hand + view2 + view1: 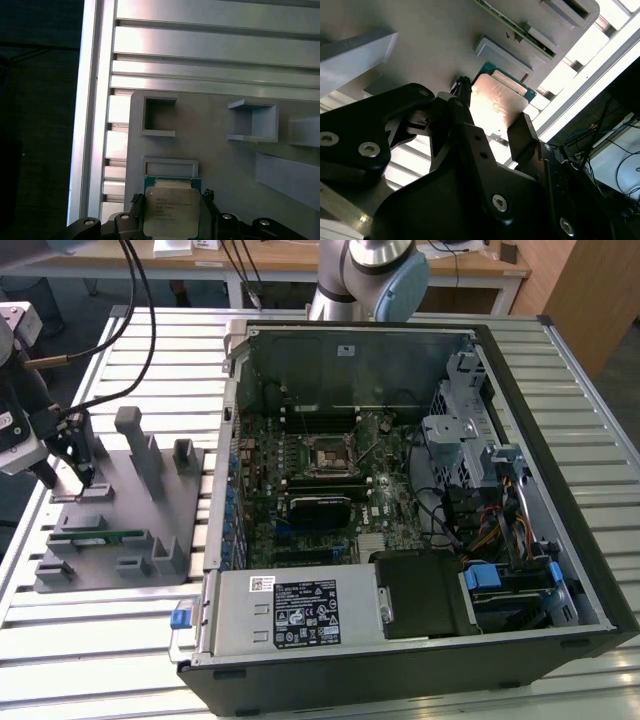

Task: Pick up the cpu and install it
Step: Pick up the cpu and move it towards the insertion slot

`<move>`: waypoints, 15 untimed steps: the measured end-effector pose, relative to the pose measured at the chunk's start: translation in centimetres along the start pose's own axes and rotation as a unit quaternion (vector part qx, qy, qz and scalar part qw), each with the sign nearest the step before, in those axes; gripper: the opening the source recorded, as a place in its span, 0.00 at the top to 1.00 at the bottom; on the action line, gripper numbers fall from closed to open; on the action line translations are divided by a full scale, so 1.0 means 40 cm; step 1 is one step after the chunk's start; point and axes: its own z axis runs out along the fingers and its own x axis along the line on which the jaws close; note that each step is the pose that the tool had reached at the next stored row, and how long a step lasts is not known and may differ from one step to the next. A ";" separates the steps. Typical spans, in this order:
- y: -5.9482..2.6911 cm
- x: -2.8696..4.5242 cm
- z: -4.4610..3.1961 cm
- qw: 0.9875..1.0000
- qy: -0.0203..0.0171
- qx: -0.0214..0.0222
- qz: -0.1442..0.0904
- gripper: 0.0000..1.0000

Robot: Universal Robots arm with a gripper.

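My claw [171, 196] grips the cpu [172, 212] with its pads against two opposite edges. The chip sits flat at a corner of the grey fixture [215, 155] (just beside a low empty frame). For a clean pick I'd keep the squeeze light and the chip level, so neither edge slips. The slatted aluminium counter [150, 640] also carries the open computer case [360, 360], and a wooden desk [290, 258] stands behind.

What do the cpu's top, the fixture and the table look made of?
Cpu: top looks like bare metal, pale with soft glare; green rim suggests circuit board. Fixture: probably plastic, matt grey, moulded walls. Table: seems aluminium, ribbed slats with a bright sheen.
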 end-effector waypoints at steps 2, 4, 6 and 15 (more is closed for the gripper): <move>0.000 0.000 0.000 1.000 0.000 0.000 0.000 0.46; 0.000 0.000 -0.001 1.000 0.000 0.000 0.000 0.46; 0.000 0.000 -0.001 1.000 0.000 0.000 0.000 0.46; 0.001 0.000 -0.017 1.000 0.000 0.000 0.000 0.46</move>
